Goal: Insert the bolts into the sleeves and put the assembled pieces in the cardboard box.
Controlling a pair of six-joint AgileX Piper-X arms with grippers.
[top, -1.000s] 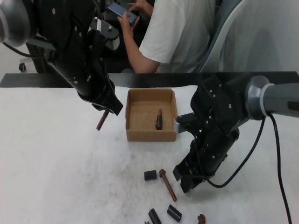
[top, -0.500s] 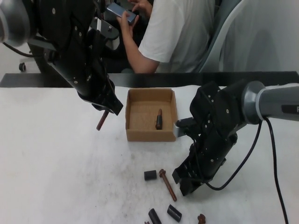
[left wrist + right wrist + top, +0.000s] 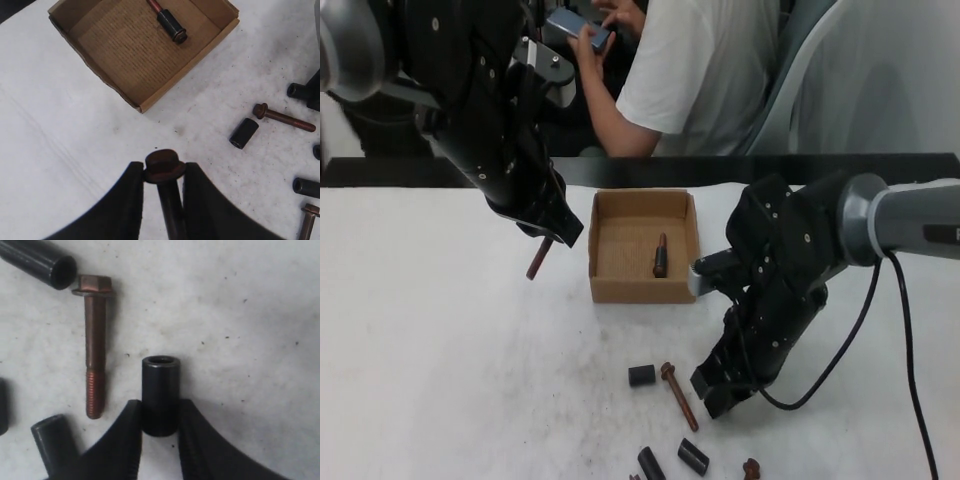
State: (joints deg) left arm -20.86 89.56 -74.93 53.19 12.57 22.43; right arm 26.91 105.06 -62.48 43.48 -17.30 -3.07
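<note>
L tool [image 3: 163, 176] pinches a bolt [image 3: 164, 162]; R tool [image 3: 160, 414] pinches a sleeve [image 3: 160, 382].
I see a coppery hex-head bolt, held just left of the corrugated cardboard box [image 3: 642, 291]. The sleeve is a smooth black tube beside a loose bolt [image 3: 95, 347] w/ threaded tip on the scuffed white tabletop [image 3: 450, 380]. The box holds what looks like one assembled piece [image 3: 660, 257].

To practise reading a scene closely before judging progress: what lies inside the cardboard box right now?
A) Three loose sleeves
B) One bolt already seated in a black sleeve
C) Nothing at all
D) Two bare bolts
B: the left wrist view shows the cardboard box holding a single assembled piece, a copper-coloured bolt with a black sleeve on it, lying on the box floor with nothing else beside it.
</note>
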